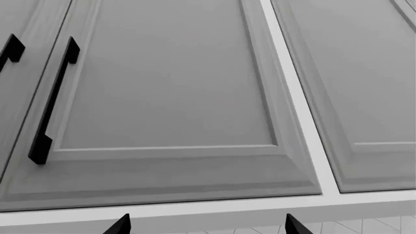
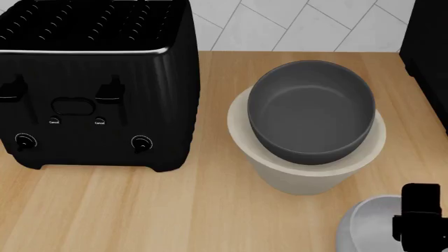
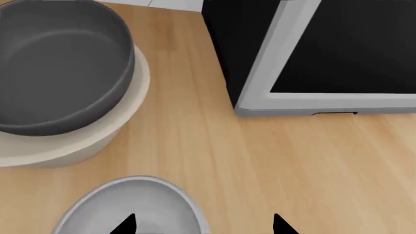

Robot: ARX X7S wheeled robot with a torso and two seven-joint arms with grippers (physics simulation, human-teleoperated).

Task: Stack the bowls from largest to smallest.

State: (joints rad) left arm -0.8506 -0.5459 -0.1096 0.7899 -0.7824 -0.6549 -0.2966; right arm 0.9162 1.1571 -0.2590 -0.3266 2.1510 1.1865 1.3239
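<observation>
Head view: dark grey bowl (image 2: 311, 110) sits nested in the cream bowl (image 2: 308, 170) on the wooden counter (image 2: 140, 210), just right of a black toaster (image 2: 94, 84). So the first stacking step looks done, medium in largest. Small pale grey-white bowl (image 2: 368, 226) rests on the counter near the stack, on the robot's side, partly cut off at the frame edge; it is not yet on the stack. Right end effector (image 2: 420, 218) shows as a black block over that bowl's rim. Right wrist view: two dark fingertips (image 3: 123, 226) are spread apart, one over the pale bowl's inside, the other over bare counter; jaws read as parted, gripping nothing, contact with the rim not confirmed. A black appliance with a pale frame (image 3: 312, 53) stands just beyond. Left wrist view: left end effector (image 1: 206, 226) tips spread wide, empty, facing grey cabinet doors (image 1: 175, 87) with black handles (image 1: 52, 102), away from the work. Judgement: roughly two-thirds along; remaining work is grasping the small bowl and placing it in the grey one.
</observation>
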